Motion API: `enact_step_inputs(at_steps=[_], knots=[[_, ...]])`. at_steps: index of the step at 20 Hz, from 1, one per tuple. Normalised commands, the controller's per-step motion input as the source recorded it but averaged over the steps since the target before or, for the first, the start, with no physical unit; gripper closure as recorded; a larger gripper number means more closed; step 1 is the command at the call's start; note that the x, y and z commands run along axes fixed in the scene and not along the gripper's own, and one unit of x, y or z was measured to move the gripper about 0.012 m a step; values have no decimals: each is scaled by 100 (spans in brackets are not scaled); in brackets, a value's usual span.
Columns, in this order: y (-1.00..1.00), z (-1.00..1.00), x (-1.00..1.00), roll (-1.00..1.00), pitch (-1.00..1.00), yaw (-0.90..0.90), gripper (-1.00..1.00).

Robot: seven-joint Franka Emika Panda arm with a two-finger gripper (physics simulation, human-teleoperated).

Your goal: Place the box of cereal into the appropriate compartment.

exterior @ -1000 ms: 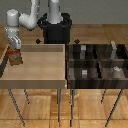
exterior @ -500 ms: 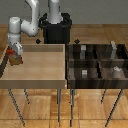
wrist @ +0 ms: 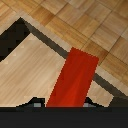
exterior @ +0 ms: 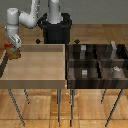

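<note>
The box of cereal is a small red-orange box held at the exterior view's far left, over the left rim of the light wooden tray. My gripper is shut on it from above. The box appears to hang just above the tray's edge. In the wrist view the box of cereal fills the middle as a long red face between my fingertips, with the tray's rim and the wooden floor beyond it. The dark compartment tray stands on the exterior view's right, well away from the gripper.
Small grey-white blocks sit in several of the dark tray's compartments. The robot's black base stands behind the two trays. Both trays rest on thin-legged stands over a wooden floor.
The gripper has risen a little with the box and drifted slightly toward the exterior view's left edge.
</note>
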Motion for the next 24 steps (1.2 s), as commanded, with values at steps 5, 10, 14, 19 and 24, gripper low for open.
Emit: enact_step_inputs(at_steps=[5,10,14,19,24], knots=[[0,100,0,0,0,0,100],[0,100,0,0,0,0,100],[0,100,0,0,0,0,100],[64,20,0,0,0,0,100],[100,0,0,0,0,0,100]])
